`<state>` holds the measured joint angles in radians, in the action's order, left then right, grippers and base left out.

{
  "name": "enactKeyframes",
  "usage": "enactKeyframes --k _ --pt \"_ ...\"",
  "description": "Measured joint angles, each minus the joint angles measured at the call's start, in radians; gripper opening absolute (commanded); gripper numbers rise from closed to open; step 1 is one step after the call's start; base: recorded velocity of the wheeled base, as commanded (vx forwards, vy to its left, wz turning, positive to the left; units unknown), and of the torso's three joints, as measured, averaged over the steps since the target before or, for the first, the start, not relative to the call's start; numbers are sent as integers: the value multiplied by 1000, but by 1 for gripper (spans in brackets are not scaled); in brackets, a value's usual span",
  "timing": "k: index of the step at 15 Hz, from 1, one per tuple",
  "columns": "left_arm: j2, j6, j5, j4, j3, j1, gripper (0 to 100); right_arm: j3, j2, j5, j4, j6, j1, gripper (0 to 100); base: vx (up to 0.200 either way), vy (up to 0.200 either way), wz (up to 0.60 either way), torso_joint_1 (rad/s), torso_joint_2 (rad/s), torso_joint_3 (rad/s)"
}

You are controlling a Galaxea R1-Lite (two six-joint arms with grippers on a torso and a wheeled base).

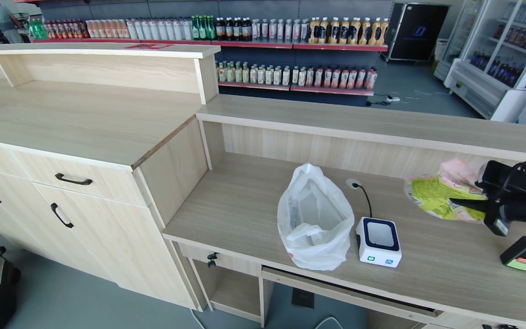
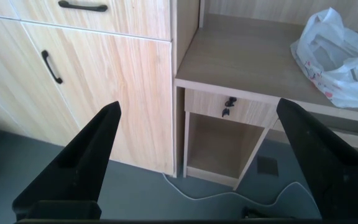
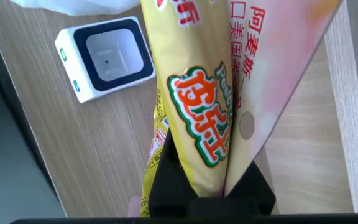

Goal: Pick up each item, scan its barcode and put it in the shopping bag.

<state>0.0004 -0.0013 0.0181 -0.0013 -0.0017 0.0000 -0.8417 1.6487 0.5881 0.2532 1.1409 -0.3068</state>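
Note:
My right gripper [image 1: 470, 201] is shut on a yellow-green and pink snack bag [image 1: 441, 192], held above the right side of the counter. In the right wrist view the snack bag [image 3: 216, 106] runs between the fingers [image 3: 166, 180], with the white barcode scanner [image 3: 107, 59] on the wood beyond it. The scanner [image 1: 378, 241] sits near the counter's front edge, to the left of the held bag. An open white plastic shopping bag [image 1: 314, 219] stands just left of the scanner. My left gripper [image 2: 204, 168] hangs open and holds nothing, low beside the cabinet, above the floor; the shopping bag [image 2: 340, 56] shows farther off on the counter.
A black device [image 1: 525, 252] with a green and red label is part of my right arm. The scanner's cable [image 1: 364, 196] runs to a hole in the counter. A raised ledge [image 1: 372, 121] backs the counter, and a taller cabinet [image 1: 85, 132] with drawers stands to the left.

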Motion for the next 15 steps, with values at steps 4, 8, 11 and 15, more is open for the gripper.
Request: enactKeyframes --k 4,8,11,15 --pt "0 0 0 0 0 0 100 23 -250 -16 11 -294 -53 0 0 0 0 0 0 0" --pt "0 0 0 0 0 0 100 82 -387 -14 24 -305 -95 0 0 0 150 1 -1 -1" --pt "0 0 0 0 0 -1 100 102 -440 -15 30 -335 -93 0 0 0 600 -1 -2 2" --pt "0 0 0 0 0 0 100 70 -434 -294 61 -596 31 0 0 0 450 3 4 2"
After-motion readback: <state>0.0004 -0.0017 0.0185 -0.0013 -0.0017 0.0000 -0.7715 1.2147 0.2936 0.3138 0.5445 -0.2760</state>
